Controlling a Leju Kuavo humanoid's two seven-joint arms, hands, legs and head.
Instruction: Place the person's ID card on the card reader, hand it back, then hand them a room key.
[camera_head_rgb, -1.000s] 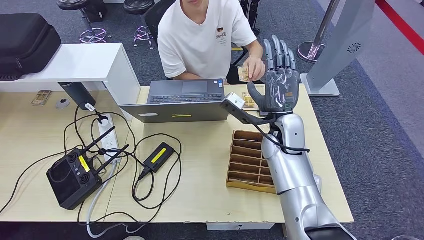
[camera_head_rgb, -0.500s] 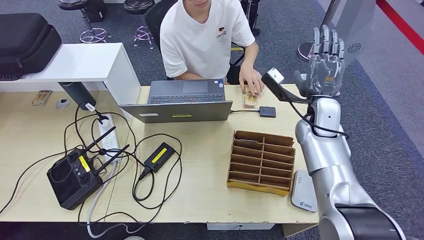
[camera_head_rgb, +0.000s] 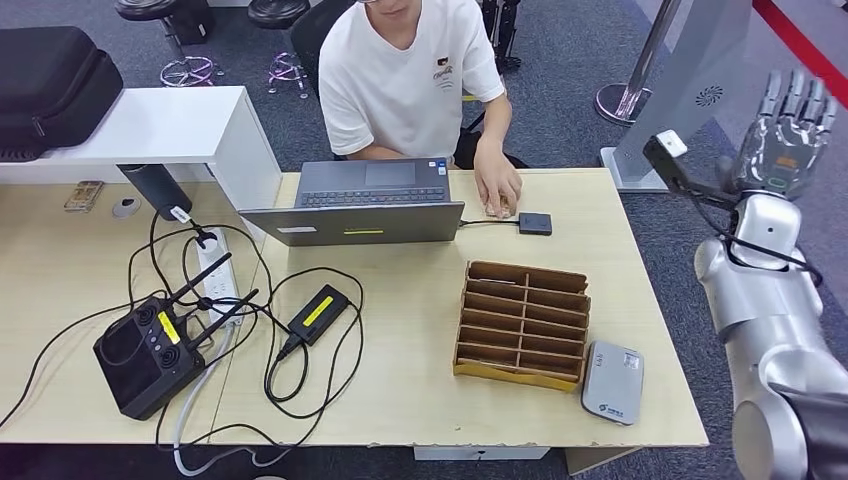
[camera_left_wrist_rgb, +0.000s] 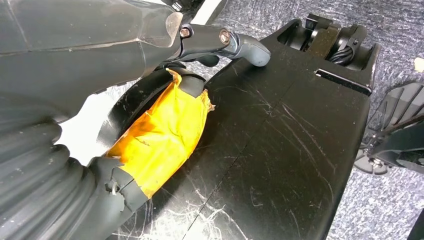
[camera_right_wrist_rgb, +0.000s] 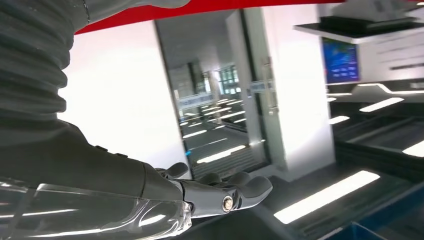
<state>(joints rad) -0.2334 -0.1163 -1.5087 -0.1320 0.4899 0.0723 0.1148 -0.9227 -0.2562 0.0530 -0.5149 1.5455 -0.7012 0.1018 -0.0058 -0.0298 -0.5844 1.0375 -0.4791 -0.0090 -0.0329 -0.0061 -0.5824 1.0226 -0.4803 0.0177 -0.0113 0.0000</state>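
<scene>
Right hand (camera_head_rgb: 785, 135) stands raised off the right side of the table (camera_head_rgb: 400, 400) in the head view, fingers straight and spread with nothing between them; it is well apart from everything on the tabletop. A person in a white shirt (camera_head_rgb: 410, 70) sits at the far edge, and the person's hand (camera_head_rgb: 497, 190) lies flat on the wood, covering a small tan card (camera_head_rgb: 503, 210) that looks like the ID card, of which only an edge peeks out. Just beside that hand lies a small dark square device (camera_head_rgb: 535, 223) on a cable, near the open laptop (camera_head_rgb: 365, 200). Closer to the robot sits a cardboard slotted organiser (camera_head_rgb: 522, 322), and a flat grey card reader (camera_head_rgb: 612, 382) lies just beside its right corner near the table's front edge. On the left part of the table are a black remote controller (camera_head_rgb: 145, 350) with antennas and tangled cables (camera_head_rgb: 290, 350).

Left wrist view: the left hand (camera_left_wrist_rgb: 150, 45) hangs over dark parts and grey carpet (camera_left_wrist_rgb: 395, 200); its dark fingers (camera_left_wrist_rgb: 240, 42) lie stretched out with nothing in them.

Right wrist view: the right hand's fingers (camera_right_wrist_rgb: 235, 192) extend loosely, bare, against a bright ceiling and glass walls.
</scene>
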